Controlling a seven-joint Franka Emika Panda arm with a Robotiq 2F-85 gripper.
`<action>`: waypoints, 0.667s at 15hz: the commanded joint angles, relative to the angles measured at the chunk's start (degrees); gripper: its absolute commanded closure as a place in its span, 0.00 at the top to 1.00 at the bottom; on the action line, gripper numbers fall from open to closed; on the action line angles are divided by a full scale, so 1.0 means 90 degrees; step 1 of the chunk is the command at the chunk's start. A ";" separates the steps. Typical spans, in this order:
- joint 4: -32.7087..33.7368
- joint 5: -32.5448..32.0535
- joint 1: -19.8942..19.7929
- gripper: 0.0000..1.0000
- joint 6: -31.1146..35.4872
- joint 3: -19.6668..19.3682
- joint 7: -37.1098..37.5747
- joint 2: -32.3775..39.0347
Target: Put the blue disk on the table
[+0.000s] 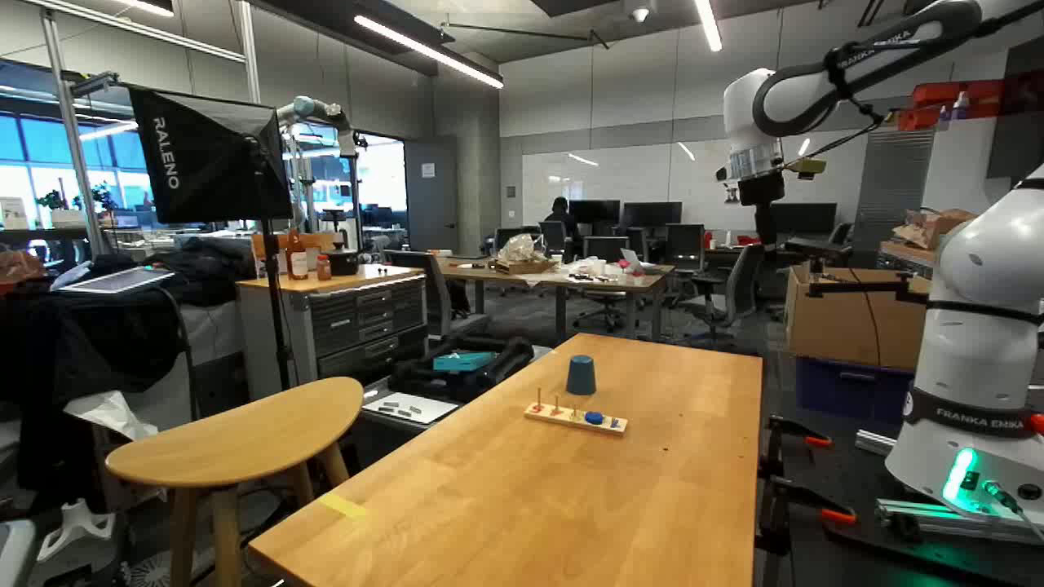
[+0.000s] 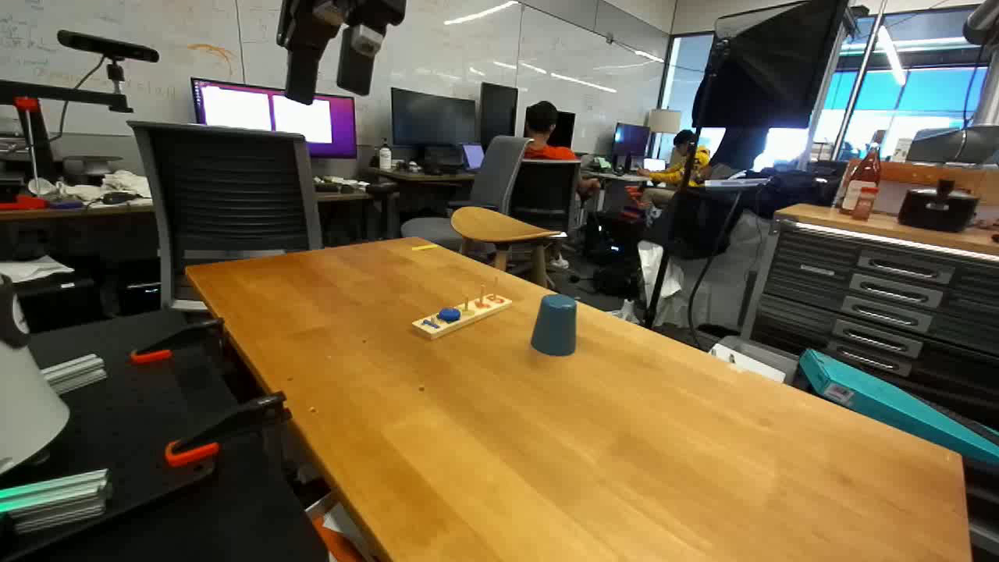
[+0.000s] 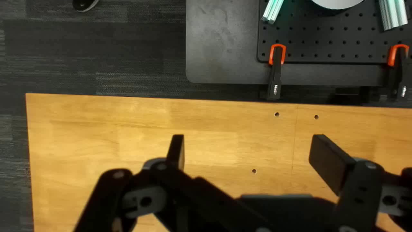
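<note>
The blue disk (image 1: 594, 418) sits on the pale wooden peg board, around or over one of its pegs; I cannot see the peg inside it. It also shows in an exterior view (image 2: 449, 314). The board (image 1: 571, 423) lies flat on the long honey-coloured table (image 1: 506, 497). My gripper (image 3: 248, 137) is open and empty, pointing down high above the table, which shows in the wrist view (image 3: 80, 145). Its two fingers also show apart at the top of an exterior view (image 2: 328, 90). The disk and board are out of the wrist view.
A blue-grey upturned cup (image 1: 581, 375) stands on the table close to the board, also in an exterior view (image 2: 554, 324). The board has several upright pegs. Black clamps with orange parts (image 3: 276, 54) stick out from the robot's base by the table edge. An oval stool (image 1: 245, 432) stands beside the table.
</note>
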 commanded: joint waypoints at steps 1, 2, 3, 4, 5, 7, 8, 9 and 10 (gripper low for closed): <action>0.0022 -0.0032 0.0080 1.00 -0.0016 -0.0063 0.0038 -0.0009; 0.0039 -0.0032 0.0080 1.00 -0.0016 -0.0063 0.0038 -0.0013; 0.0048 -0.0033 0.0081 1.00 -0.0016 -0.0063 0.0038 -0.0017; -0.0026 -0.0043 0.0133 1.00 0.0099 -0.0030 0.0037 0.0025; -0.0187 -0.0024 0.0267 1.00 0.0364 0.0027 0.0013 0.0100; -0.0500 0.0095 0.0570 1.00 0.1078 0.0166 0.0102 0.0309; -0.0602 0.0199 0.0737 1.00 0.1495 0.0236 0.0188 0.0572; -0.0705 0.0317 0.0905 1.00 0.2033 0.0319 0.0294 0.0865; -0.0746 0.0450 0.1046 1.00 0.2528 0.0409 0.0380 0.1205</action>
